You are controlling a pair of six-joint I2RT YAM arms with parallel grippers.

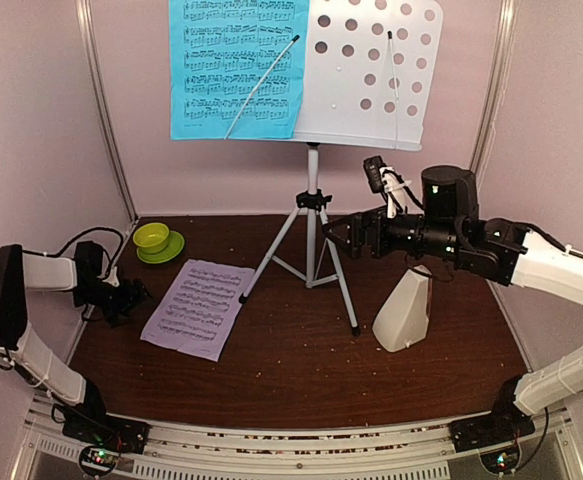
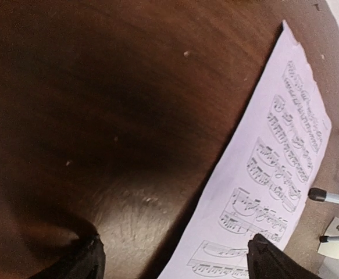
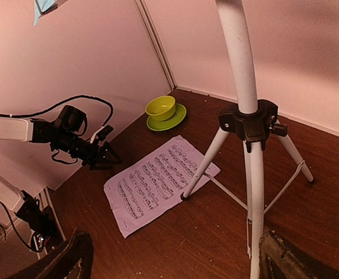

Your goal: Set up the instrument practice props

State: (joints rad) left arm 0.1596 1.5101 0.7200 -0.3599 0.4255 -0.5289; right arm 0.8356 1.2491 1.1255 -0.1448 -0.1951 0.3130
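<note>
two grippers stood wide open and held nothing. the left gripper (image 1: 139, 296) hovered low over the table (image 1: 301, 370) at the left edge of the lilac page (image 1: 196, 305), which lay flat left of the tripod (image 1: 313, 235). the right gripper (image 1: 337, 236) pointed at the tripod's hub, near it but apart. the cyan page (image 1: 236, 70) rested on the white music stand (image 1: 376, 80). the cream metronome (image 1: 404, 312) stood upright on the table right of the tripod, under the right arm. a green bowl (image 1: 152, 237) sat at the back left.
</note>
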